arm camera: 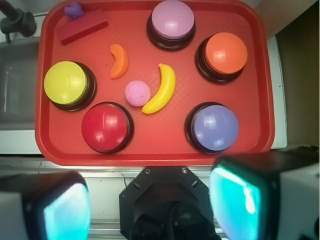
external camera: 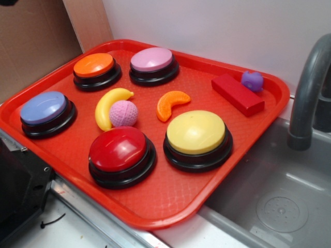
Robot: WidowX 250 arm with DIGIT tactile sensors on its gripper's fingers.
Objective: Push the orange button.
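target: glossy orange dome-capped push button on black base [arm camera: 226, 52], far right of red plastic tray [arm camera: 260, 75], beside pink-capped button [arm camera: 172, 20] | fingers [arm camera: 150, 205] spread wide, empty, off tray's near edge | bearing: ahead, slightly right; blue-capped button [arm camera: 215, 127] between.
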